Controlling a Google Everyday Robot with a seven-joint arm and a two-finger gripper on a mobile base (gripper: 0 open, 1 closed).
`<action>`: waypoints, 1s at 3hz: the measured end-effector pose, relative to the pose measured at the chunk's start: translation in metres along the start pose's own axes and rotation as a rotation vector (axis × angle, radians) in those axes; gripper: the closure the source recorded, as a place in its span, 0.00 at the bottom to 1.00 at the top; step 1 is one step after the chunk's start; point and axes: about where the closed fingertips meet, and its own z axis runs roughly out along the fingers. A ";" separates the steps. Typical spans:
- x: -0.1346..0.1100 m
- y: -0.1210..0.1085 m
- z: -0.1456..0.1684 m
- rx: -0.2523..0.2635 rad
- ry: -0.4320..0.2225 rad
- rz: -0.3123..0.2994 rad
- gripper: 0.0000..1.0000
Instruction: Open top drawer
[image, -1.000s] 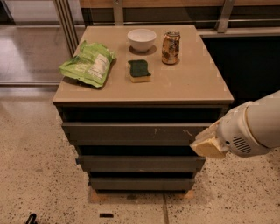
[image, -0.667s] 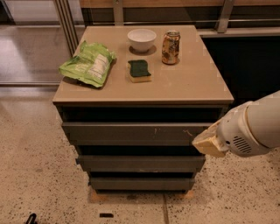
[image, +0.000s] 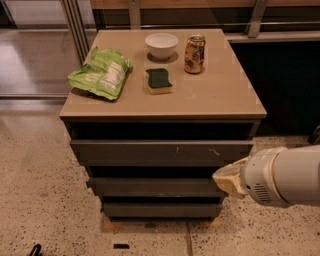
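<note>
At the lower right of the view, the gripper (image: 229, 179) sits lower and slightly further left than it did a second ago. Its pale tip was then level with the right end of the top drawer (image: 160, 150). It is now below that front panel, overlapping the right end of the second drawer (image: 150, 186).

The cabinet, its drawers and the items on top have not shifted between the pictures.

**Gripper**
- The wedge-shaped pale tip projects leftward from the white cylindrical arm (image: 285, 175), which enters from the right edge.
- Whether the gripper is open or closed cannot be told from this view.
- No object is seen in its hold.
- Contact with the second drawer front cannot be confirmed; the tip may only be in front of it.

**Top drawer**
- The wide dark grey front panel lies directly under the tan cabinet top (image: 210, 97), with a dark strip of shadow between them.
- Small pale scratch marks show right of centre.
- No interior is visible.
- The gripper is not on this panel.

**Other items**
- A third drawer (image: 160, 209) sits lowest.
- On the cabinet top: a green snack bag (image: 100, 74) at the left, a white bowl (image: 161, 45) at the rear, a jar (image: 194, 54) just right of the bowl, and a green-topped sponge (image: 159, 81) in front of the bowl.
- The speckled floor (image: 40, 190) surrounds the cabinet.
</note>
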 end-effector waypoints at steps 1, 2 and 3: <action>0.009 -0.003 0.028 0.052 -0.066 0.052 1.00; -0.009 -0.061 0.060 0.163 -0.174 0.111 1.00; -0.033 -0.131 0.075 0.289 -0.240 0.158 1.00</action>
